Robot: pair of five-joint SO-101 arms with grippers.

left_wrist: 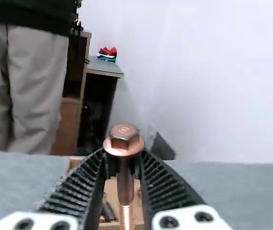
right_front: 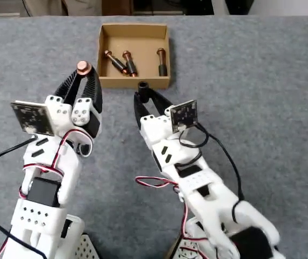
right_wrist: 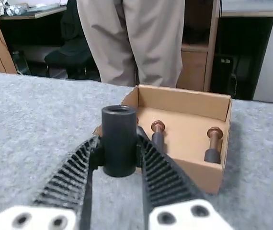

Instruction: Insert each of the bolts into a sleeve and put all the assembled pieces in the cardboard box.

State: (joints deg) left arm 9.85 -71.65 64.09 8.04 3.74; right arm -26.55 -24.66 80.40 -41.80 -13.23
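Observation:
My left gripper (right_front: pixel 84 71) is shut on a copper bolt (right_front: pixel 83 67), held upright with its hex head on top; the bolt (left_wrist: pixel 122 168) stands between the ribbed black fingers (left_wrist: pixel 160 184). My right gripper (right_front: pixel 142 89) is shut on a black sleeve (right_front: pixel 142 85), held upright with its bore open upward; the sleeve (right_wrist: pixel 119 141) sits between the fingers (right_wrist: pixel 161 177). Both grippers hover just in front of the cardboard box (right_front: pixel 134 81), the left near its front-left corner, the right by its front wall. Three assembled bolt-and-sleeve pieces (right_front: pixel 127 62) lie inside the box (right_wrist: pixel 189 165).
Grey carpet-like cloth (right_front: pixel 251 81) covers the table, with open room right and left of the box. A person's legs (right_wrist: pixel 131 38) stand behind the table, and cabinets (left_wrist: pixel 74 96) line the far wall.

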